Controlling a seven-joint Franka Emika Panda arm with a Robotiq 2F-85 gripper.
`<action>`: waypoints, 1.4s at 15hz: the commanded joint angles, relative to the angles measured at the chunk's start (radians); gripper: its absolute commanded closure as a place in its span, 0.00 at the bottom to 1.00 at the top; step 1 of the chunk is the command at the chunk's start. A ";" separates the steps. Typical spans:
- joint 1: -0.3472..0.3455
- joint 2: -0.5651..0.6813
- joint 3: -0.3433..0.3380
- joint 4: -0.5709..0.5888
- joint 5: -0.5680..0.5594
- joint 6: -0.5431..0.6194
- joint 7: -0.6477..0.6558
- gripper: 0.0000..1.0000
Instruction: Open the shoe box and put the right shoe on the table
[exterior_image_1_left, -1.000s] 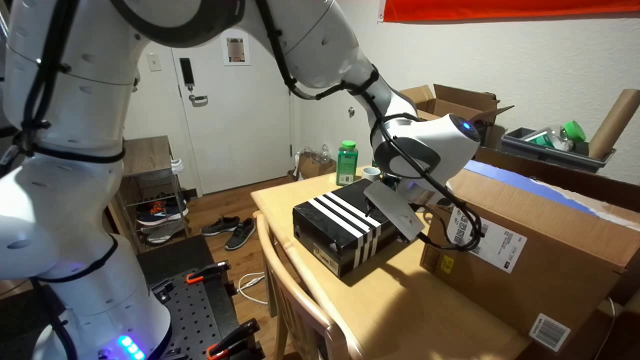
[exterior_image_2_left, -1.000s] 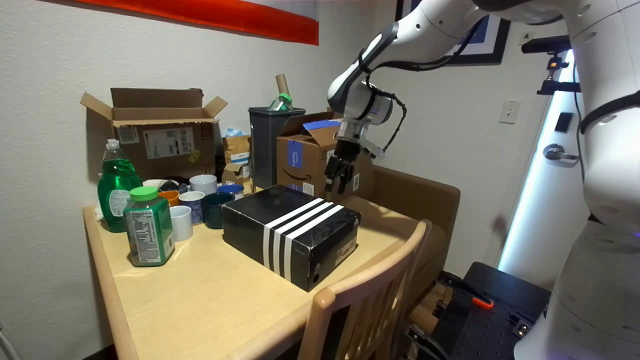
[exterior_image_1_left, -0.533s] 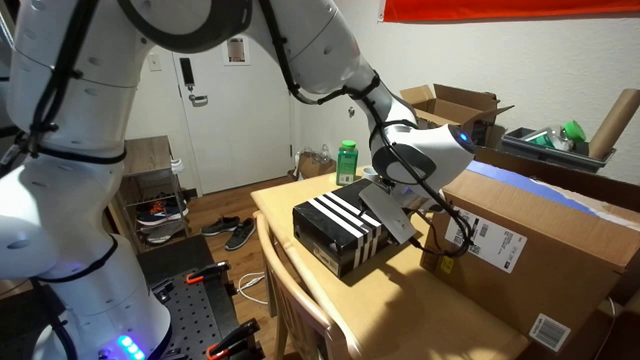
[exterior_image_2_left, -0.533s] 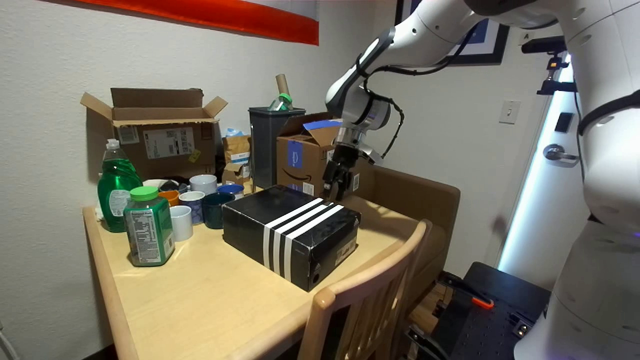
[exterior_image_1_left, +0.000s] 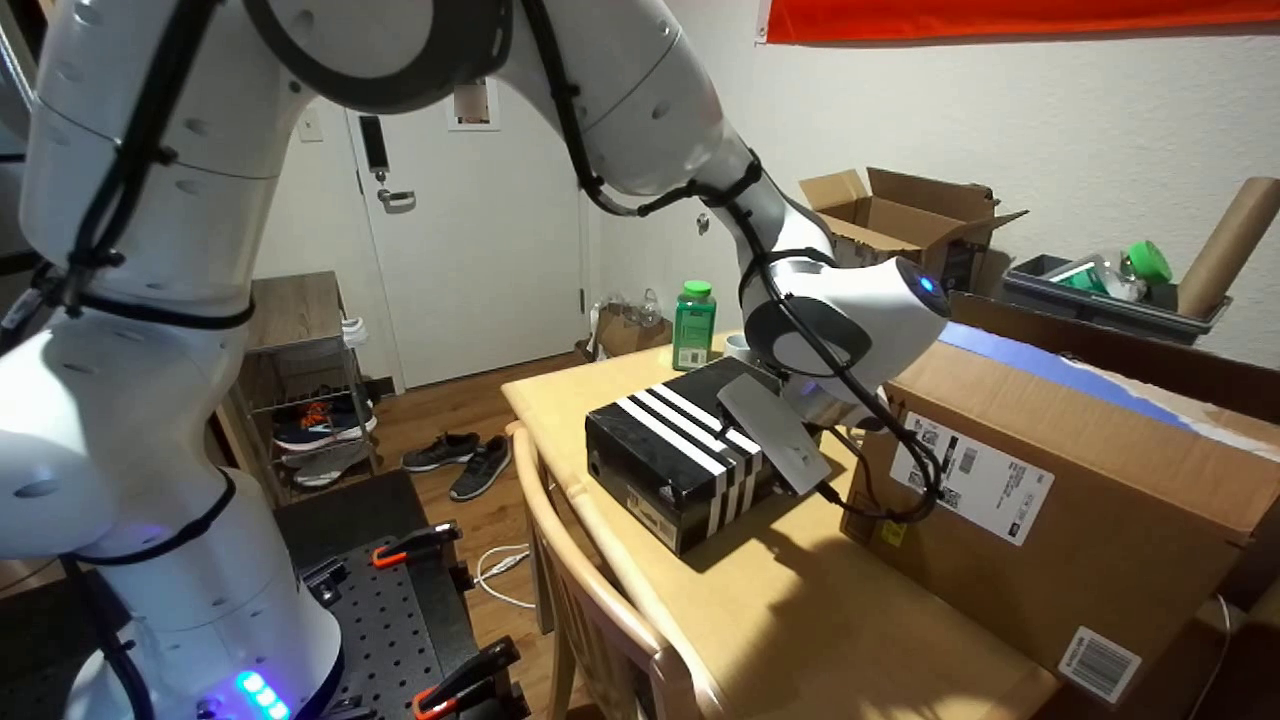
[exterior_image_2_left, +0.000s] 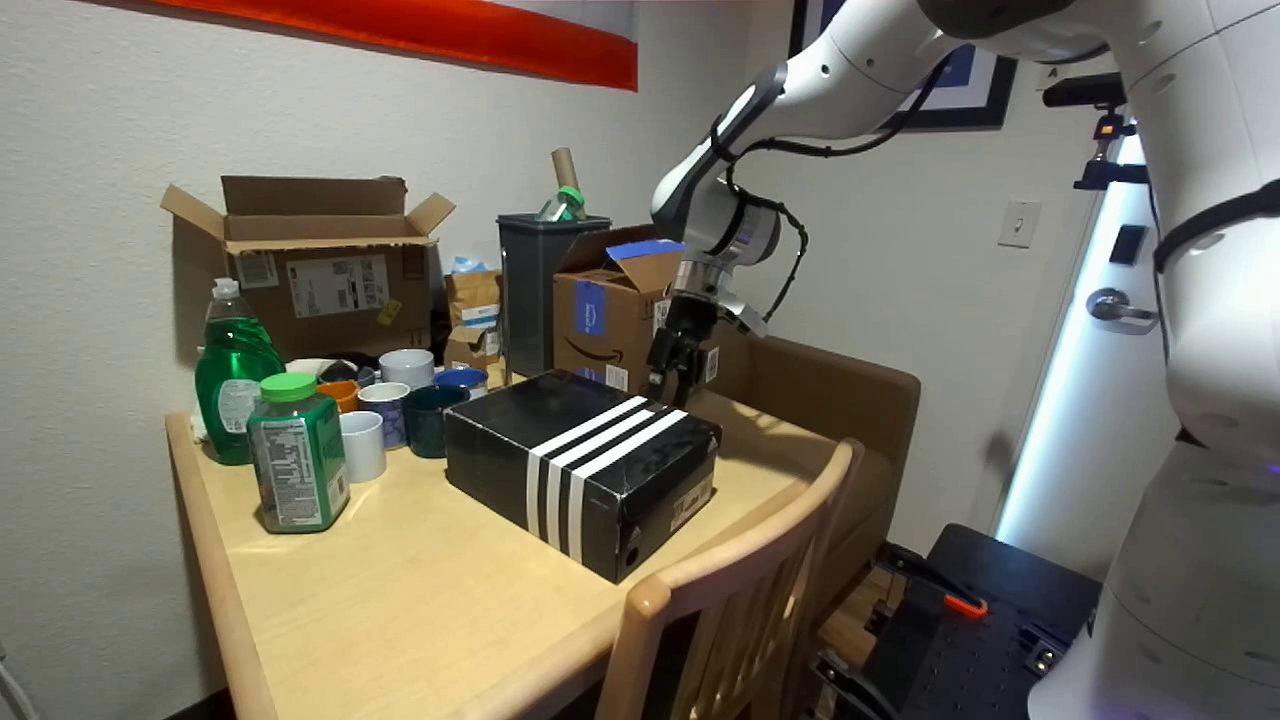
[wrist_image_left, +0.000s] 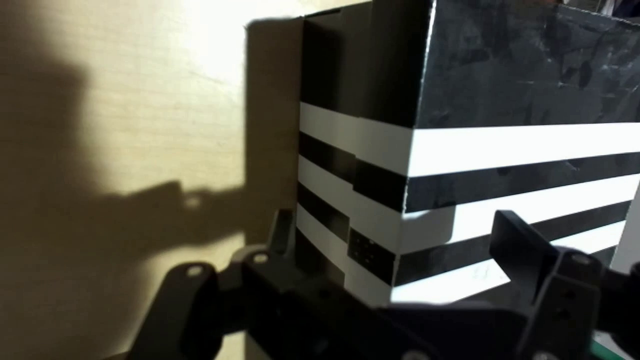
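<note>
While the black flip lid (exterior_image_2_left: 520, 410) is shut, none of my job is done, as far as I can see. Going left to right in an exterior view, I first meet the big light tan wooden table (exterior_image_2_left: 400, 600), with a green plastic jar with a green cap (exterior_image_2_left: 298, 460) near its ten o'clock side. Next, on the table, sits the black cardboard shoe box with white stripes (exterior_image_2_left: 580, 455). I can't see the right shoe; I guess it is inside. Then, between one and two o'clock from the box, comes my black two-finger gripper (exterior_image_2_left: 670, 384). It is spread wide and holds nothing: in the wrist view one finger (wrist_image_left: 283, 232) shows near seven o'clock by the box's side, the other near four o'clock over the lid. I can't tell if they touch it. I must lift the lid, take out the shoe and set it on the table. Set against one second ago, the box and jar have not budged, but my white robot arm (exterior_image_2_left: 860, 80) has come lower and a little nearer the box.
</note>
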 joint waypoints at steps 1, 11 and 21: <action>-0.011 -0.025 -0.002 -0.011 0.006 0.002 0.001 0.00; -0.012 0.028 0.012 0.047 0.007 -0.061 0.013 0.00; -0.017 0.096 0.027 0.093 0.009 -0.115 0.009 0.00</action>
